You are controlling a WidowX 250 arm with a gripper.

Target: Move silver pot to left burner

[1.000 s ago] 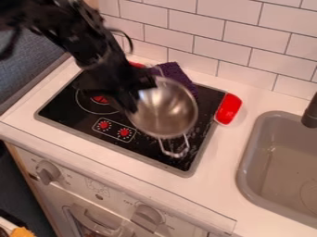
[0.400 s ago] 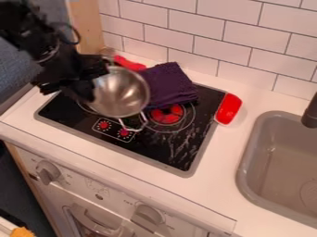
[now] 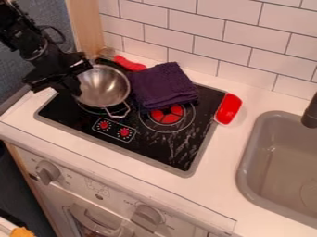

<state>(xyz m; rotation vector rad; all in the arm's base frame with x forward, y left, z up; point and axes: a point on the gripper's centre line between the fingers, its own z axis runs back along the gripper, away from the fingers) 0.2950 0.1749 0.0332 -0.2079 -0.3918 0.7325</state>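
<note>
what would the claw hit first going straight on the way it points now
The pot, most likely: the claw is right at its rim, pointing down, with the stove beneath; depth is unclear.

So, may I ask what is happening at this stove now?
The robot's gripper is at the rim of the silver pot, on its left side in the picture. The pot is over the left burner, mostly covering it. The right burner is partly under a purple cloth.
</note>
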